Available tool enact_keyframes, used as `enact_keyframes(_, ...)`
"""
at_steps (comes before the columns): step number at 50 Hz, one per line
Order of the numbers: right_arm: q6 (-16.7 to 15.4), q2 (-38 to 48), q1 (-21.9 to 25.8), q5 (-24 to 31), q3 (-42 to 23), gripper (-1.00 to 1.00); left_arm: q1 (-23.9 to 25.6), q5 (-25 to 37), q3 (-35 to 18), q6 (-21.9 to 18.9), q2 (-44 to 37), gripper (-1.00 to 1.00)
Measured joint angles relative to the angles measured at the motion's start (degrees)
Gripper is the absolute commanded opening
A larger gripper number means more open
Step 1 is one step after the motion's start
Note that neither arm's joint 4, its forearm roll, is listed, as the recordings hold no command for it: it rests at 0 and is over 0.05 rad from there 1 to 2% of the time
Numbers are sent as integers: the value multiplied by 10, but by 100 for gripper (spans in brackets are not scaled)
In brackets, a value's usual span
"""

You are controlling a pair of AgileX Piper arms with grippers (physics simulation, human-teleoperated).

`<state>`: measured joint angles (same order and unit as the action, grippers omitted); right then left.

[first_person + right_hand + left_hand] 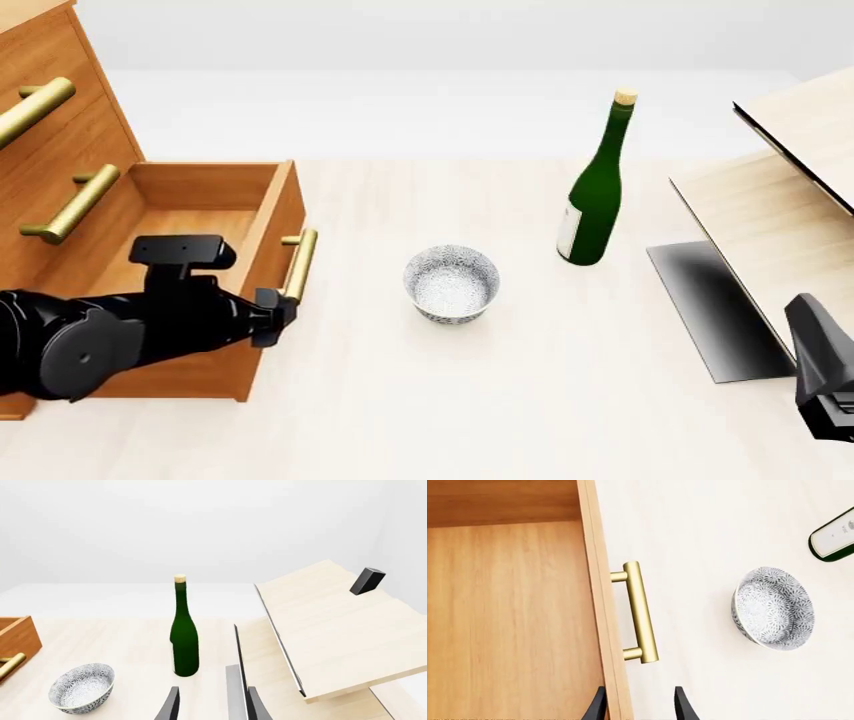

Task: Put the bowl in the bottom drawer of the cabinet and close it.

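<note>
Drawer standing open, bowl waiting on the table — the placing step is coming up.

The cabinet (54, 130) is showing its bottom drawer (200, 215) pulled out; the left gripper (274, 312), fingers parted and holding nothing, is hovering at the drawer front. The bowl (453, 284) is sitting beside the brass handle (299, 264), needing a grasp. The right gripper (212, 705) is hanging unclenched, well apart.
</note>
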<state>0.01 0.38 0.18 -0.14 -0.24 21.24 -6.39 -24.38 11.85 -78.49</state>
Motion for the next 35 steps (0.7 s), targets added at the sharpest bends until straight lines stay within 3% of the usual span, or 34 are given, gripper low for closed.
enact_keyframes(35, 0, 0, 0, 0, 0, 100, -3, 68, 6, -13, 125, 100)
